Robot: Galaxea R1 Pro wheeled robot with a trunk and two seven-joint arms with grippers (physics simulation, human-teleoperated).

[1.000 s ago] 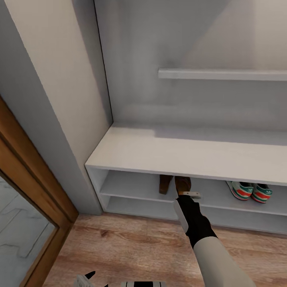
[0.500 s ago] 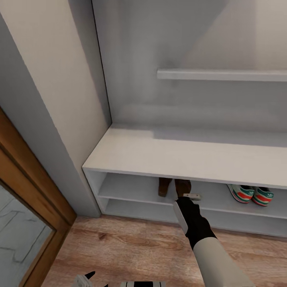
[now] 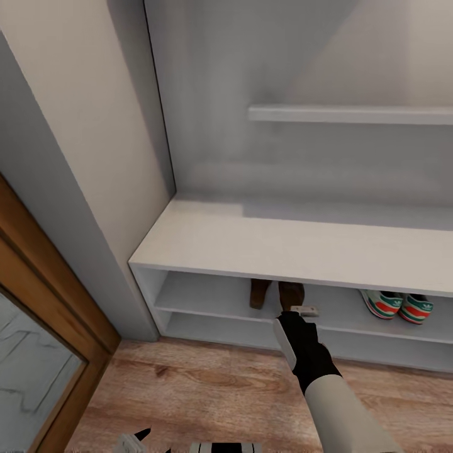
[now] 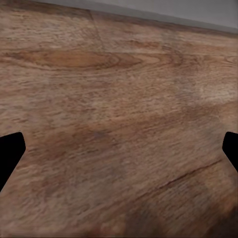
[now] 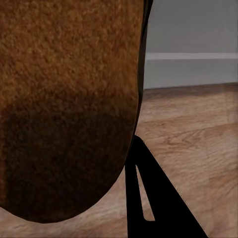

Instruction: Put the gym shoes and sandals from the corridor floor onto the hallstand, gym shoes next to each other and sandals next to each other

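The hallstand fills the upper and right part of the head view, a pale grey-white unit with a broad bench top, a tall back panel and an upper shelf running off the right edge. Under the bench top, on the upper of the two open shelf levels, the two sandals stand close together just right of the frame's centre: the left sandal sits free, and the right sandal is right at the tip of the right end effector. The right arm reaches up from the lower right of the frame, black at the wrist and white further back. In the right wrist view the brown sandal looms large against one dark finger, so the right end effector looks clamped on it, with wood floor and a grey wall base behind. Further right on the same shelf, the two gym shoes sit side by side, white and green with red stripes, well apart from the sandals. The corridor floor spreads across the bottom of the head view. The left end effector peeks in at the bottom edge; in the left wrist view its dark fingertips sit far apart at opposite edges above bare planks, so it is wide and holds nothing.
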